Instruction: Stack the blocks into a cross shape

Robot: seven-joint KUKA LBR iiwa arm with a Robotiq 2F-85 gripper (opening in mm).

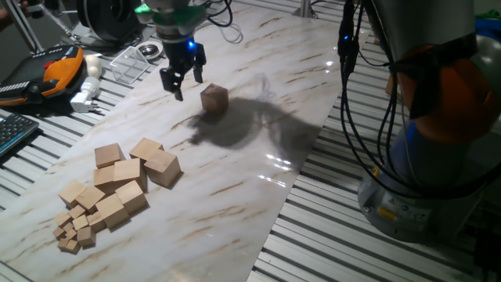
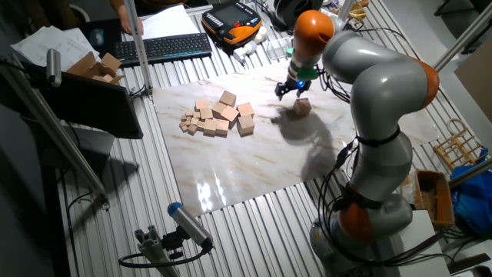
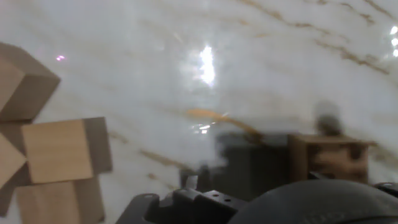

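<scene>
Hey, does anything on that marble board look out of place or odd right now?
One block sits alone beside the gripper, apart from the pile of blocks. No cross is started yet. Nothing looks spilled or damaged.

Gripper [image 2: 292, 90] hangs over marble board [image 2: 231, 169], just beside lone block [image 2: 302, 108]; block pile [image 2: 217, 119] well apart; keyboard [image 2: 163, 48] beyond.

Marble-patterned board [image 1: 258, 149] on a slatted metal table [image 1: 329, 235], with wooden cubes on it.

Toward the lower left of one fixed view we see a cluster of blocks [image 1: 129, 176] lying on the board, with much tinier cubes [image 1: 72, 233] at its lower-left edge. One single block [image 1: 214, 99] sits apart, upper centre. We find a keyboard [image 1: 14, 131] at the left edge on the slats.
</scene>
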